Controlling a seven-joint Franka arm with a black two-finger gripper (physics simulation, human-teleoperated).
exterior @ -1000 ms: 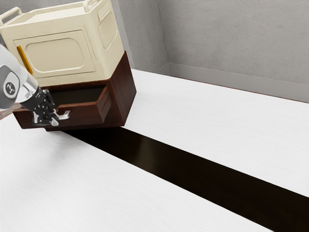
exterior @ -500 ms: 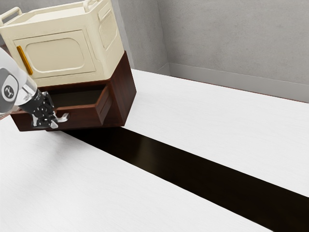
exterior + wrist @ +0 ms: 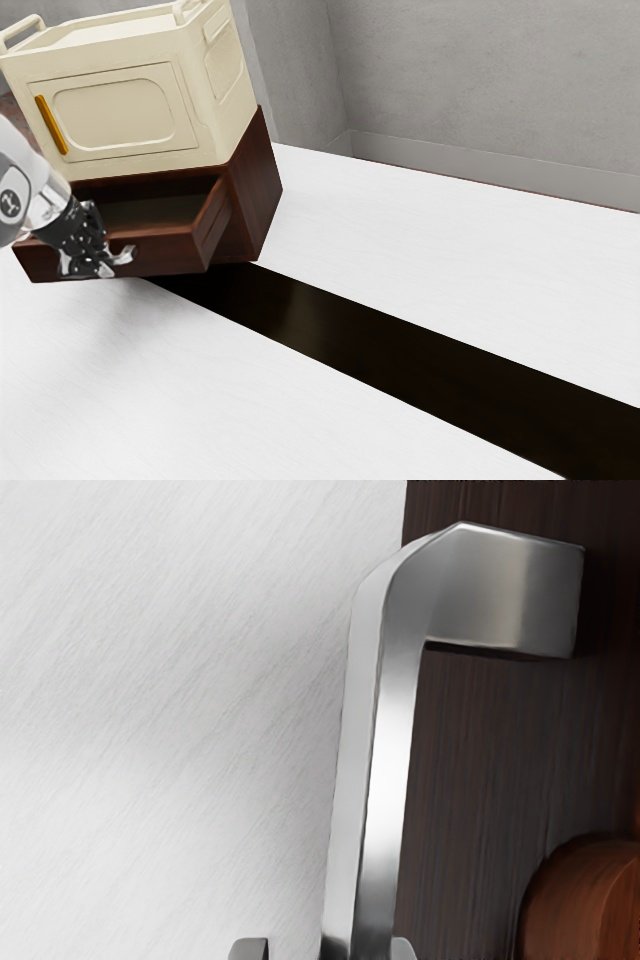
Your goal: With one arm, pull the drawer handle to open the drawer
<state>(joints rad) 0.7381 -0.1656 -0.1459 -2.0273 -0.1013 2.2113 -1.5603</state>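
Tabletop [image 3: 420, 200]: white, finely grained, beneath the dark-wood cabinet [image 3: 257, 195].
Drawer [image 3: 170, 254]: clear of the cabinet's front, hollow showing; pulling's the step!
Bar handle [image 3: 375, 770]: squared, brushed metal, outside the cabinet on the drawer's face.
Gripper [image 3: 325, 949]: before the cabinet, fingers parted astride the handle, unclenched; likely needs a straight outward draw, then release.

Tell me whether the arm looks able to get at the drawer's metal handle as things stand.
Yes, very likely: the end effector is right at the handle, with the bar between its parted fingers and nothing visible blocking the way.
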